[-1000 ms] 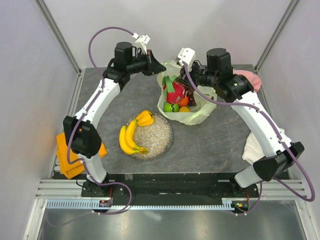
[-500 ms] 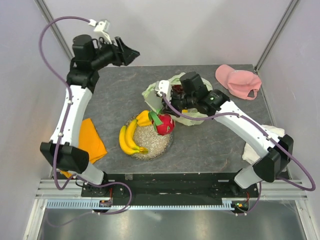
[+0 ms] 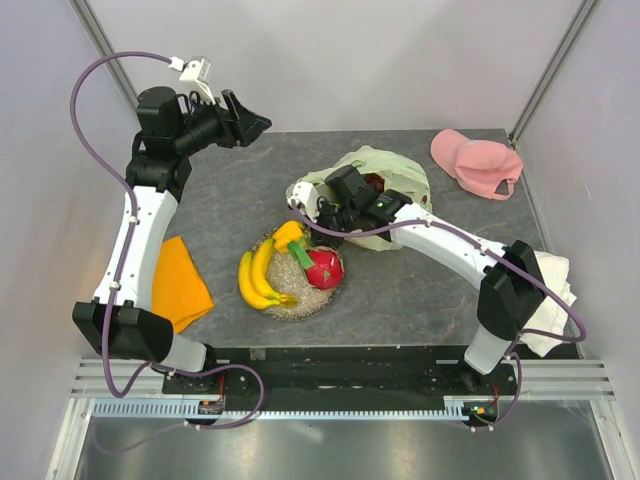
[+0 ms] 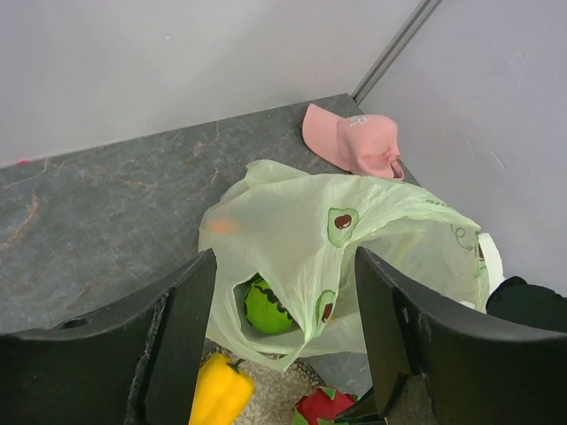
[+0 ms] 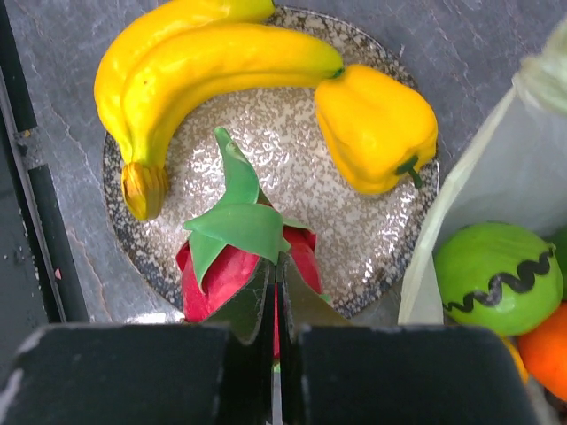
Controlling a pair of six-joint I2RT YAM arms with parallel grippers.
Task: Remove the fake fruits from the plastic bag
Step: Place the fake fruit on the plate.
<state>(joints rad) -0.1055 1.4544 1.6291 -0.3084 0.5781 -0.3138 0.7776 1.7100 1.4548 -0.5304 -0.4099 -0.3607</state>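
Observation:
The pale green plastic bag [image 3: 385, 170] lies at the table's far middle, mouth toward the plate. Inside it show a green round fruit [image 5: 492, 274] and an orange [image 5: 545, 345]. On the speckled plate [image 3: 290, 300] lie a banana bunch [image 3: 255, 275] and a yellow fruit [image 3: 288, 235]; a red dragon fruit [image 3: 325, 268] hangs above it. My right gripper [image 3: 316, 246] is low over the plate, shut on a green leaf of the dragon fruit [image 5: 221, 266]. High at the far left, my left gripper [image 3: 255, 122] is open and holds nothing. Its wrist view looks down on the bag [image 4: 301, 230].
A pink cap [image 3: 475, 160] lies at the far right corner. An orange cloth [image 3: 178, 280] sits at the left edge, and a white cloth [image 3: 550, 300] lies by the right arm's elbow. Grey walls close in the table.
My right gripper carried the dragon fruit out of the bag and down toward the plate. My left gripper let go of the bag, opened, and pulled back up to the far left.

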